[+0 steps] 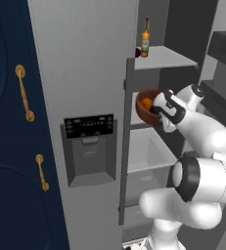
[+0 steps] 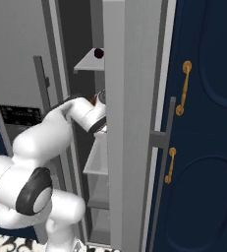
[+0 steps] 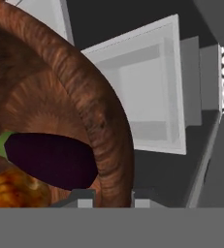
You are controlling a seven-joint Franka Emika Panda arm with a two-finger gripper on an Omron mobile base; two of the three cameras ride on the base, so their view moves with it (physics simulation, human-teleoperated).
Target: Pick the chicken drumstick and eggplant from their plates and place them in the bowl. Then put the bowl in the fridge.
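Both foods are already loaded: the eggplant (image 3: 48, 160) and chicken drumstick (image 3: 14, 190) lie inside the bowl (image 3: 91, 104), just left of the jaws, which pinch its rim. The bowl hangs inside the open fridge (image 1: 85, 73), above a shelf (image 1: 151, 151); setting it down and letting go remain.

The fridge (image 1: 85, 73) stood open, its grey shelves stacked one above another inside. On the upper shelf (image 1: 166, 57) an amber bottle (image 1: 145, 38) stood upright at the left, back from the front edge, with a small dark round thing (image 1: 137, 52) just beside it; what that thing was could not be told. The middle shelf (image 1: 136, 114) lay at the level of the bowl (image 1: 147, 106), though whether the bowl rested on it was not clear. Below was a pale grey, open-topped bin.
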